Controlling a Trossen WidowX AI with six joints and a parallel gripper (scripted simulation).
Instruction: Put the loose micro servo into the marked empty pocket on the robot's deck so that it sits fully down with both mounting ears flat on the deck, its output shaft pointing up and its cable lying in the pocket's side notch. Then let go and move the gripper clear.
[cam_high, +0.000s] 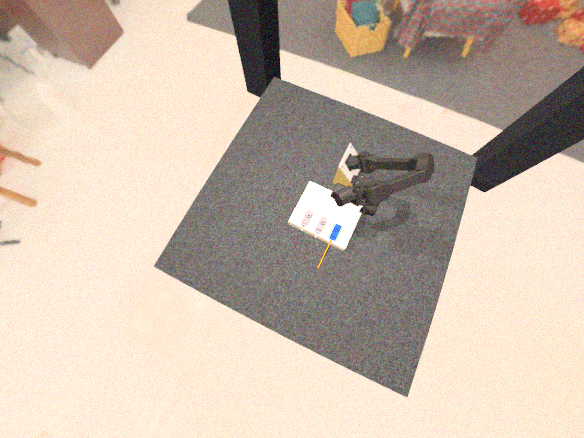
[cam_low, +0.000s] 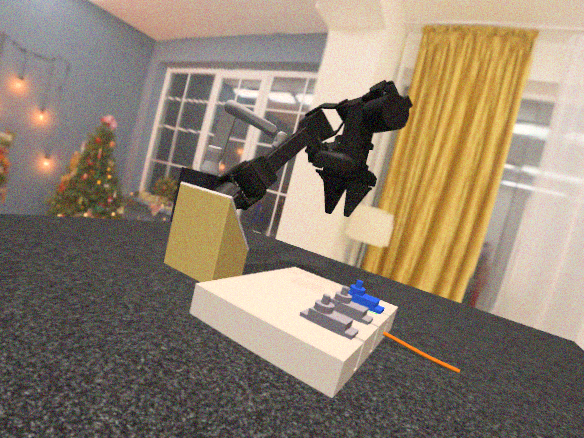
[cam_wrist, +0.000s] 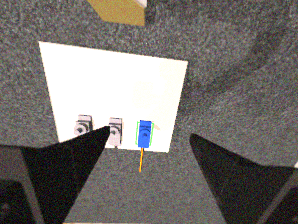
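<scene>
The blue micro servo (cam_high: 335, 232) (cam_low: 367, 301) (cam_wrist: 144, 134) sits low in the marked pocket of the white deck (cam_high: 320, 197) (cam_low: 250, 300) (cam_wrist: 90, 80), inside the green outline (cam_wrist: 137, 135). Its output shaft (cam_low: 359, 284) points up. Its body stands about as low as the grey servos beside it, and its ears look level with the deck. Its orange cable (cam_high: 325, 255) (cam_low: 422, 351) (cam_wrist: 141, 162) runs out past the deck's edge on the notch side; the notch itself is too small to make out. My gripper (cam_low: 338, 215) (cam_wrist: 150, 133) is open and empty, high above the deck.
Two grey servos (cam_high: 307, 218) (cam_high: 321, 225) (cam_low: 330, 317) (cam_low: 350, 306) (cam_wrist: 83, 124) (cam_wrist: 115, 131) sit in a row beside the blue one. A yellow block with a white face (cam_high: 341, 176) (cam_low: 195, 230) (cam_wrist: 122, 12) stands behind the deck, near the arm's base.
</scene>
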